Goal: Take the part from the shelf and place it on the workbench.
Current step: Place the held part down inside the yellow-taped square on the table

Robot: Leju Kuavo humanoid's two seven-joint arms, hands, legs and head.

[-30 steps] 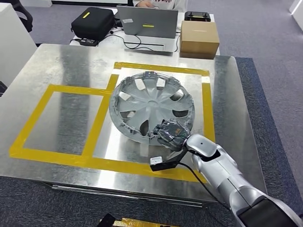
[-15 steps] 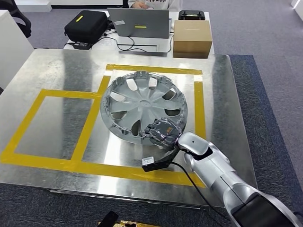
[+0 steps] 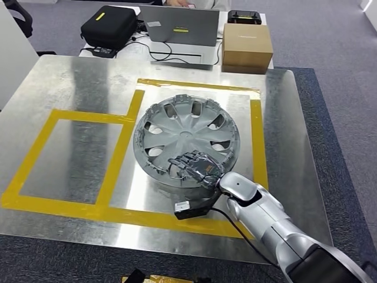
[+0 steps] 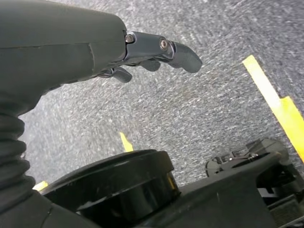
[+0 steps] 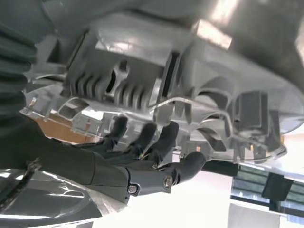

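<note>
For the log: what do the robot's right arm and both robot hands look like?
The right arm is smooth silver with a dark lower segment; a black cable runs along it to a small black box at the wrist. The right robot hand has dark fingers. The left robot hand is dark grey with a ribbed cover.

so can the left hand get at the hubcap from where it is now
Probably not as things stand. The left hand hangs low over the carpet, holding nothing, while the hubcap lies up on the workbench under the right hand.
</note>
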